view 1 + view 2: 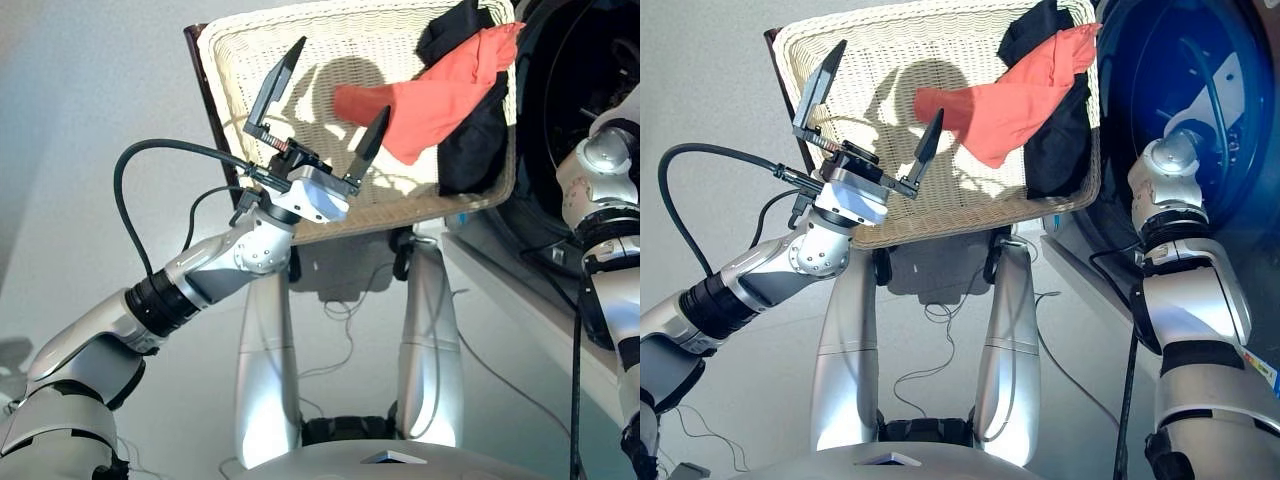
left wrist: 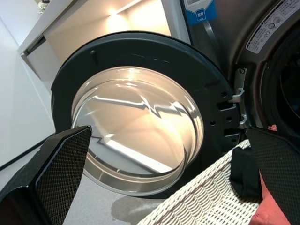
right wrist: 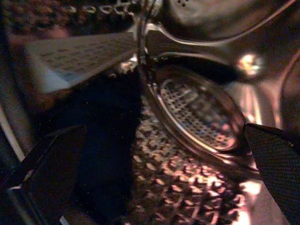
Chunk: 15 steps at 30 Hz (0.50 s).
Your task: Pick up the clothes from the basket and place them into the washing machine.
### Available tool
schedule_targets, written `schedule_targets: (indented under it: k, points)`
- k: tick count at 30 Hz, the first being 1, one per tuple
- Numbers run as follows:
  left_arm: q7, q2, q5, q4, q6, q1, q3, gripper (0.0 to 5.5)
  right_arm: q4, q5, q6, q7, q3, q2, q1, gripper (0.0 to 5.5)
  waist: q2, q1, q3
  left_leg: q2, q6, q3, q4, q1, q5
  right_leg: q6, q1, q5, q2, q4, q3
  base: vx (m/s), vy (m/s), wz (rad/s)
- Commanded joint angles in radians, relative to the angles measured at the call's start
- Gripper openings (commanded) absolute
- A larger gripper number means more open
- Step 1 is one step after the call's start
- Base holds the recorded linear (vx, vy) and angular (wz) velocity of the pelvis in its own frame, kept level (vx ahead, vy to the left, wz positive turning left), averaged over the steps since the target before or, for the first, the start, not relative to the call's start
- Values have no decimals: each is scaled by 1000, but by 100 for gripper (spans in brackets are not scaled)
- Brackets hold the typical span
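Hovering over the basket, left gripper with jaws spread wide and empty.

The coral garment lies just to its right, long axis running toward the washing machine, over a black one. The right gripper, jaws parted, sits inside the drum by dark cloth.

The pale grey, smooth floor fills most of the head views, brightly lit, with thin dark cables trailing loosely across it. In the left wrist view a plain white wall stands beside a cream-white cabinet panel — warm light glows along its upper part.
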Motion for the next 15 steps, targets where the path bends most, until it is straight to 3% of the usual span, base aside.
schedule_targets:
  k: [1, 8, 15]
  points:
    - [11, -40, 8, -103, -30, 38, 59, 550, -157, 11, -98, -3, -32, 19, 56, 550, 25, -26, -15, 24, -38, 28, -21, 90, -39, -1, 44, 26, 28, -72, 36, 0, 0, 0]
    - [5, -62, 12, -82, -18, 56, 84, 550, -437, 15, -132, 69, -17, 158, 261, 550, 5, -41, -15, 34, -35, 35, -27, 106, -37, -3, 54, 26, 37, -78, 36, 0, 0, 0]
    - [-21, -60, 18, -86, -10, 76, 93, 550, -647, 54, -132, 240, 60, 189, 427, 550, -1, -51, -15, 35, -32, 35, -35, 106, -26, -3, 56, 32, 37, -85, 34, 0, 0, 0]
